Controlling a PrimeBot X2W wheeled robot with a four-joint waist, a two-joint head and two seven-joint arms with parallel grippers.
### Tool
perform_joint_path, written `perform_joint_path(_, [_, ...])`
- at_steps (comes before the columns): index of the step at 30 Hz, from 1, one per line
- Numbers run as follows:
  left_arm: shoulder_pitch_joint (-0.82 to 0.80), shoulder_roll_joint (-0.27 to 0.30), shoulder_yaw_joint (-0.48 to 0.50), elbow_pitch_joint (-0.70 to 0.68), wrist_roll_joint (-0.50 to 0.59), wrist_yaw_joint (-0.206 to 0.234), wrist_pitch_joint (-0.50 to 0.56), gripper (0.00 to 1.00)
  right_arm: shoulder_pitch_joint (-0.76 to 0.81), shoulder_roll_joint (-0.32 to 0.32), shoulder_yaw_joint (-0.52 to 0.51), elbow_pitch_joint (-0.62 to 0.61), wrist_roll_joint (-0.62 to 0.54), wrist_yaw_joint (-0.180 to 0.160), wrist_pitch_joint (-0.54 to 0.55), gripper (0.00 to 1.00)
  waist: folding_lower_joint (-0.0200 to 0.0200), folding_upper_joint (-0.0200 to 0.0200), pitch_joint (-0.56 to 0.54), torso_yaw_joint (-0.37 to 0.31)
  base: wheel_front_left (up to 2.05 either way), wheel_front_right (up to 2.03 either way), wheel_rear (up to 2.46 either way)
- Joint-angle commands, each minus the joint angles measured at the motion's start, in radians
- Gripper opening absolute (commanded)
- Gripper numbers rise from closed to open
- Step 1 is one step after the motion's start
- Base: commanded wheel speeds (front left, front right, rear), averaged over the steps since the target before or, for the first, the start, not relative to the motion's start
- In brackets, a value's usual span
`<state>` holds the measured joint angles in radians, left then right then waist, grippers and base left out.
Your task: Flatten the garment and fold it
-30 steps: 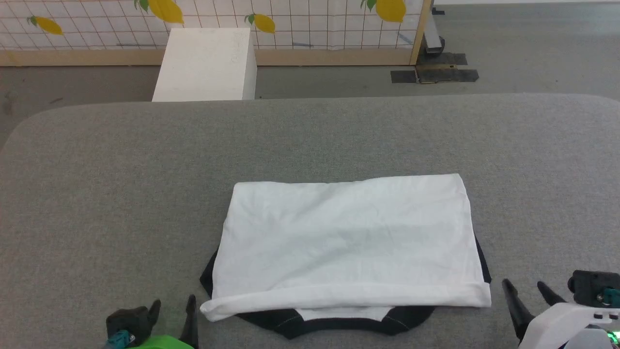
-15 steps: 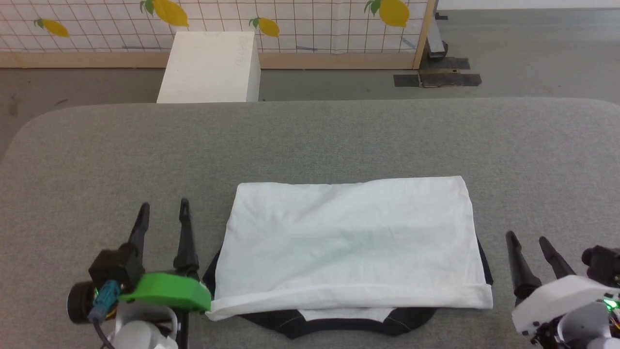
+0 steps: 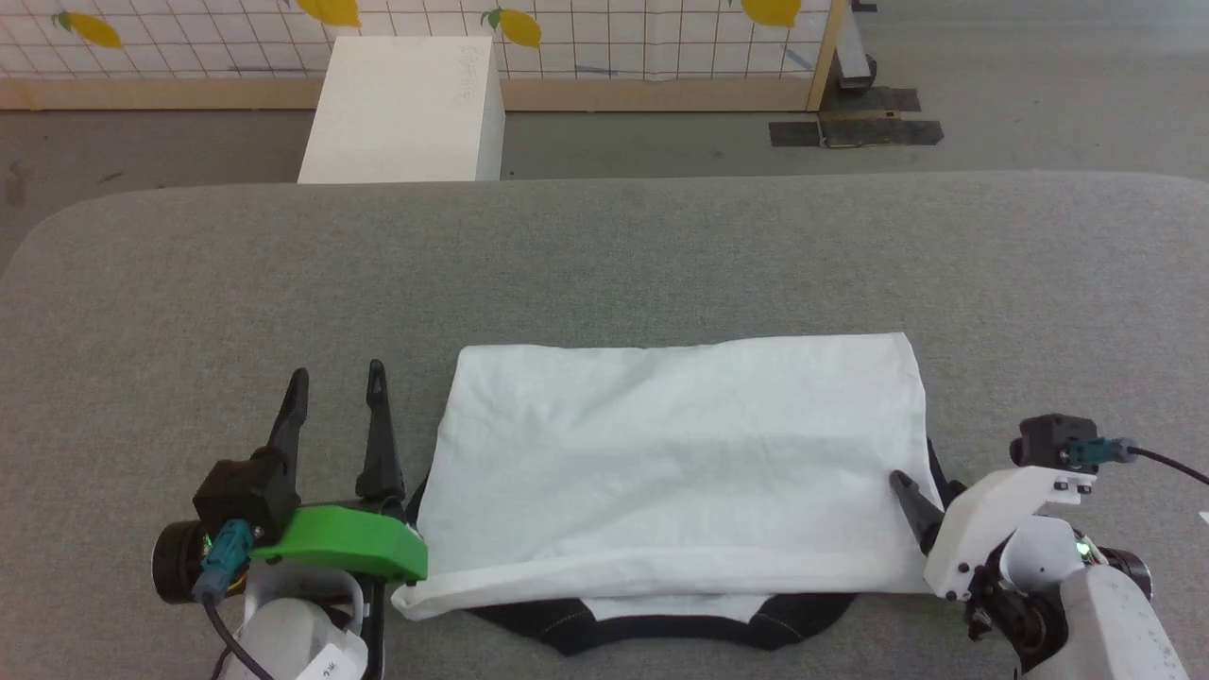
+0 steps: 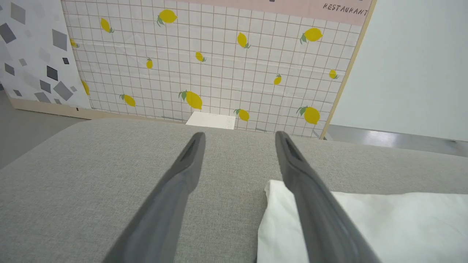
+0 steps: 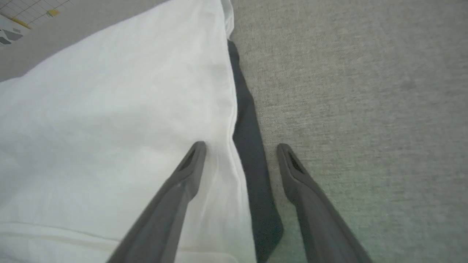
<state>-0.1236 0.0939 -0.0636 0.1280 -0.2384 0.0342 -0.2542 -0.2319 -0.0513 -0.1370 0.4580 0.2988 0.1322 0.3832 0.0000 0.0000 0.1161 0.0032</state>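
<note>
Head view: the garment [image 3: 661, 472] lies folded on the grey counter [image 3: 604, 255] between the left claw [image 3: 338, 370] and the right claw [image 3: 924, 486], both spread and empty.
Left wrist view: a lemon-printed screen [image 4: 219, 54] stands beyond the counter.
Right wrist view: one finger is over white cloth, the other over the counter, with a black sleeve edge between them.

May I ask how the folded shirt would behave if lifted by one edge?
The garment looks soft and creased, so it would probably droop and its layers separate. Pushed across the grey fabric surface, it would likely bunch rather than slide.
</note>
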Motion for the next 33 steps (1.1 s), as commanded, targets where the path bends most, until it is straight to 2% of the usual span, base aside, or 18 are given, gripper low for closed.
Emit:
perform_joint_path(1, [-0.014,-0.007,0.008,0.006,0.015,-0.009,-0.007,1.0,-0.022,0.001,0.006,0.022,-0.009,-0.002,0.026,1.0,0.0,0.0,0.006,0.005,0.0,0.0,0.0])
perform_joint_path(4, [-0.012,-0.018,0.017,0.015,0.025,-0.022,-0.007,1.0,-0.035,0.001,0.027,0.062,-0.002,-0.002,0.104,0.97,0.0,0.0,0.009,0.011,0.0,0.0,0.0])
perform_joint_path(6, [-0.011,-0.023,0.024,0.018,0.029,-0.028,-0.008,1.0,-0.037,0.001,0.049,0.063,0.011,-0.002,0.132,0.27,0.0,0.0,0.01,0.012,0.0,0.0,0.0])
perform_joint_path(7, [-0.009,-0.025,0.028,0.019,0.031,-0.03,-0.008,1.0,-0.037,0.001,0.054,0.059,0.016,-0.002,0.137,0.09,0.0,0.0,0.01,0.011,0.0,0.0,0.0])
perform_joint_path(8, [-0.003,-0.031,0.041,0.021,0.037,-0.037,-0.008,1.0,-0.028,0.001,0.056,0.028,0.035,-0.002,0.127,0.0,0.0,0.0,0.007,0.007,0.0,0.0,0.0])
perform_joint_path(13, [0.012,-0.036,0.058,0.016,0.043,-0.043,-0.008,1.0,-0.001,0.001,0.006,-0.059,-0.022,-0.002,0.091,0.0,0.0,0.0,0.003,-0.004,0.0,0.0,0.0])
perform_joint_path(20, [0.022,-0.041,0.069,0.013,0.049,-0.051,-0.008,1.0,0.057,0.001,-0.17,-0.205,-0.174,-0.002,0.099,0.0,0.0,0.0,-0.001,-0.016,0.0,0.0,0.0])
perform_joint_path(24, [0.022,-0.042,0.069,0.015,0.052,-0.055,-0.008,1.0,0.084,0.001,-0.244,-0.259,-0.219,-0.002,0.119,0.0,0.0,0.0,0.0,-0.017,0.0,0.0,0.0])
perform_joint_path(28, [0.023,-0.043,0.068,0.018,0.054,-0.057,-0.008,1.0,0.108,0.001,-0.253,-0.318,-0.241,-0.002,0.129,0.0,0.0,0.0,0.0,-0.018,0.0,0.0,0.0])
perform_joint_path(33, [0.023,-0.043,0.063,0.023,0.056,-0.06,-0.008,1.0,0.137,0.001,-0.177,-0.445,-0.216,-0.002,0.153,0.0,0.0,0.0,-0.001,-0.012,0.0,0.0,0.0])
